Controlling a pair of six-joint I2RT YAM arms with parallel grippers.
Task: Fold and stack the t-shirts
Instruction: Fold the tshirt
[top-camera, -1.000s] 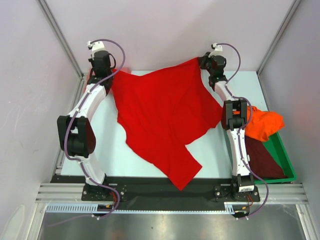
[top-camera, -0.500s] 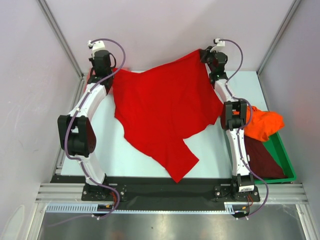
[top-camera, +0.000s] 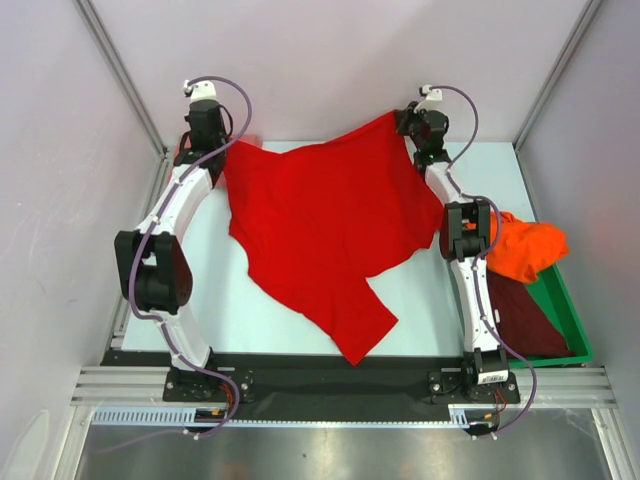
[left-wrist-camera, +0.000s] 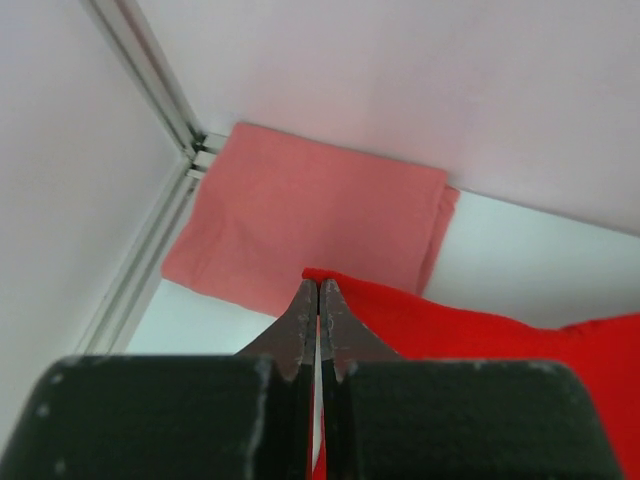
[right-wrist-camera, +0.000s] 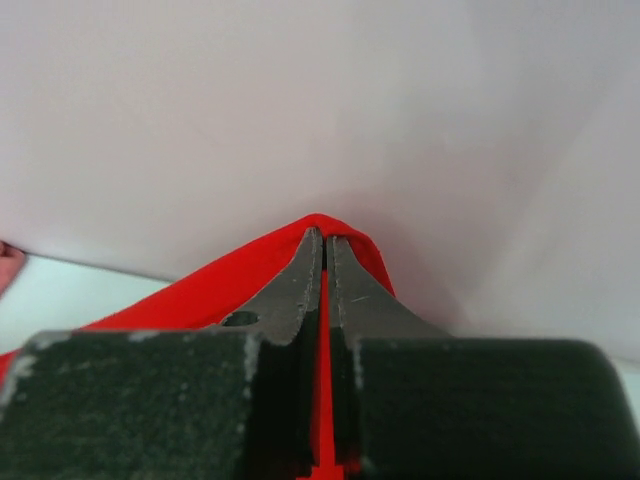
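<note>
A pale table (top-camera: 215, 300) spreads below the left gripper (left-wrist-camera: 318, 290) and the right gripper (right-wrist-camera: 325, 240) and runs nearward from them. Well to the near right of the right gripper sits a green bin (top-camera: 570, 310) at the table's right edge (only its right side shows). Just beyond both grippers rises a white back wall (top-camera: 330, 60). An aluminium post (top-camera: 120, 75) slants up outward of the left gripper, and another post (top-camera: 560, 70) outward of the right. Far nearward lie a black strip (top-camera: 300, 372), a silver rail (top-camera: 330, 388) and a steel sheet (top-camera: 330, 450).

The bright red t-shirt (top-camera: 320, 225), salmon-pink t-shirt (left-wrist-camera: 310, 225), orange t-shirt (top-camera: 527, 250) and dark maroon t-shirt (top-camera: 535, 322) are plain.
</note>
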